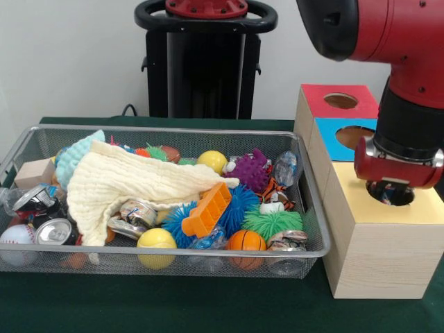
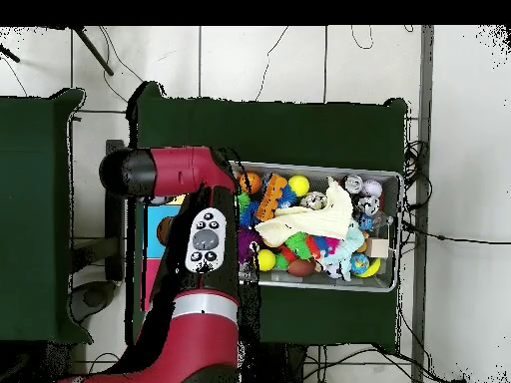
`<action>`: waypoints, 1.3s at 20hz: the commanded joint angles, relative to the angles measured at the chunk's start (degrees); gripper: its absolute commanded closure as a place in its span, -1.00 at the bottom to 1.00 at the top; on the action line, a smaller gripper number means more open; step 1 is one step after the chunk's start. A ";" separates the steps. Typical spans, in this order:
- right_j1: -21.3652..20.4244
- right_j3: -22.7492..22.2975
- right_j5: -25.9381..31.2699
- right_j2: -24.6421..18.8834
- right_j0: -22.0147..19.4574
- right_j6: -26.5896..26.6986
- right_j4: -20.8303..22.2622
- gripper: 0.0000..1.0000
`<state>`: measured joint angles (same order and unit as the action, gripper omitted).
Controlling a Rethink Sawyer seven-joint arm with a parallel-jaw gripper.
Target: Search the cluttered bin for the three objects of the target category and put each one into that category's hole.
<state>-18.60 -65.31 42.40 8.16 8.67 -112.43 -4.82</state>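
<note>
The wire mesh bin [image 1: 316, 251] lies on the green table, full of mixed toys; it also shows in the overhead view [image 2: 391, 180]. The pale wooden box with the yellow top [image 1: 416, 212] stands right of the bin, nearest the camera. My gripper [image 1: 390, 191] hangs straight down over that box's round hole [image 1: 406, 199] and covers most of it. I cannot tell whether it holds anything. No printed cloth bundle shows clearly among the clutter. In the overhead view the arm hides the gripper and the yellow box.
A blue-topped box [image 1: 340, 142] and a red-topped box [image 1: 326, 97] stand behind the yellow one. In the bin lie a large cream cloth [image 1: 125, 182], spiky rubber balls [image 1: 272, 223], cans [image 1: 54, 231], an orange block [image 1: 206, 210] and small sports balls [image 1: 245, 241].
</note>
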 commanded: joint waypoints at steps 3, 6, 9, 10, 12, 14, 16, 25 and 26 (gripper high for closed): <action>8.29 -0.57 -9.38 -3.64 -2.98 -9.79 -0.71 1.00; 7.55 -1.56 -8.99 -3.01 -2.70 -9.62 -0.63 1.00; 7.52 -1.15 -7.90 -3.06 -2.80 -9.20 -0.82 1.00; 7.52 -0.98 -7.40 -3.00 -2.74 -9.20 -0.88 1.00; 7.50 -0.75 -6.93 -2.76 -2.62 -9.25 -0.80 1.00; 7.51 -0.45 -6.40 -2.30 -2.36 -9.48 -0.70 1.00; 7.31 -0.58 -6.53 -2.34 -2.31 -9.31 -0.60 1.00; 6.38 -0.99 -5.24 -2.20 -2.06 -8.86 -0.46 -1.00; 6.54 -0.69 -5.08 -2.00 -2.06 -8.87 -0.39 -1.00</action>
<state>-16.73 -64.58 39.17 8.31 8.50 -112.43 -5.09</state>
